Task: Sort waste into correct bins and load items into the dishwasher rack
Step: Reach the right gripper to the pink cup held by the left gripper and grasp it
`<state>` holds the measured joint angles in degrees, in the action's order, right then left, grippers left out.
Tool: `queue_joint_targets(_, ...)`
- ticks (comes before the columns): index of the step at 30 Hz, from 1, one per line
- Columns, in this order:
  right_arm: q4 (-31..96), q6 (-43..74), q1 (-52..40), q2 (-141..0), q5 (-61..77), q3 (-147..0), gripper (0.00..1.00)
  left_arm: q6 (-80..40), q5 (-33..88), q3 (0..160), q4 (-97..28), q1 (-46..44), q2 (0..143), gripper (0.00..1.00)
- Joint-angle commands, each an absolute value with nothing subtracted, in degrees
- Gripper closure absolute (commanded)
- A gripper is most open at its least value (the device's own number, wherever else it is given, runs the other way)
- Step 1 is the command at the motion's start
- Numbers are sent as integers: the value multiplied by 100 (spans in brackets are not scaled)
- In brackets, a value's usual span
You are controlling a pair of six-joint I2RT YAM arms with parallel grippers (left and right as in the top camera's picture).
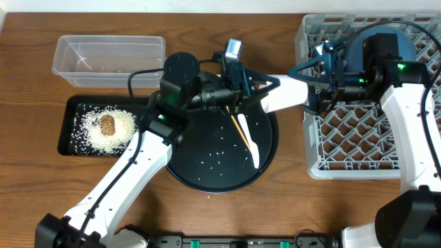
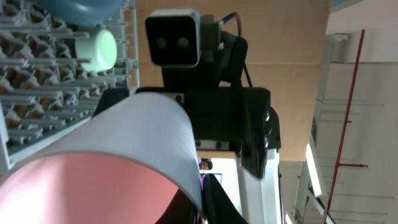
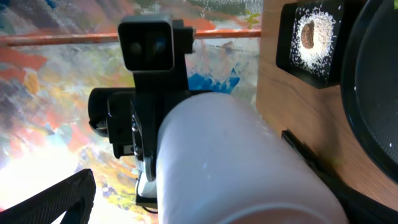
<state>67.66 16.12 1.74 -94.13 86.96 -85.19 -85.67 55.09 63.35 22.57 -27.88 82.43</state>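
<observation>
A white cup (image 1: 284,93) with a pinkish inside hangs in the air between the round tray and the dishwasher rack (image 1: 358,141). My left gripper (image 1: 264,89) is shut on the cup's rim (image 2: 186,155), one finger inside and one outside. From the rack side, my right gripper (image 1: 311,86) is open and straddles the cup's body (image 3: 249,162); its left finger (image 3: 53,199) stands apart from it. In the rack sit a dark blue bowl (image 1: 411,47) and a pale mint cup (image 2: 102,50). The white spoon (image 1: 251,146) lies on the round tray.
The round black tray (image 1: 207,172) holds scattered rice grains. At the left, a shallow black tray (image 1: 69,127) carries a rice heap and a brown lump (image 1: 107,125). The clear tub (image 1: 110,58) stands behind it. The rack's front half shows bare pegs.
</observation>
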Motion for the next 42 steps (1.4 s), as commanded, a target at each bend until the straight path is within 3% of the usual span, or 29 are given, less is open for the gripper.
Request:
queue_joint_targets(1, 6766, 1643, 143, -9402, 8923, -8497, 4, -8637, 5457, 6364, 2467, -2812, 8350, 94)
queue_joint_targets(16, 6766, 1933, 141, -9402, 8923, -8497, 16, -8735, 5454, 6364, 2652, -2812, 8359, 94)
queue_joint_targets(22, 6768, 1994, 141, -9402, 8890, -8497, 32, -8737, 5454, 6364, 2655, -2812, 8359, 94)
queue_joint_targets(31, 6718, 2126, 141, -9402, 8552, -8497, 31, -8739, 5454, 6364, 2655, -2812, 8359, 94)
queue_joint_targets(37, 6654, 2193, 143, -9402, 8549, -8497, 54, -8739, 5454, 6364, 2652, -2810, 8359, 93)
queue_joint_targets(42, 6619, 2226, 143, -9402, 8530, -8497, 54, -8827, 5454, 6364, 2698, -2810, 8359, 93)
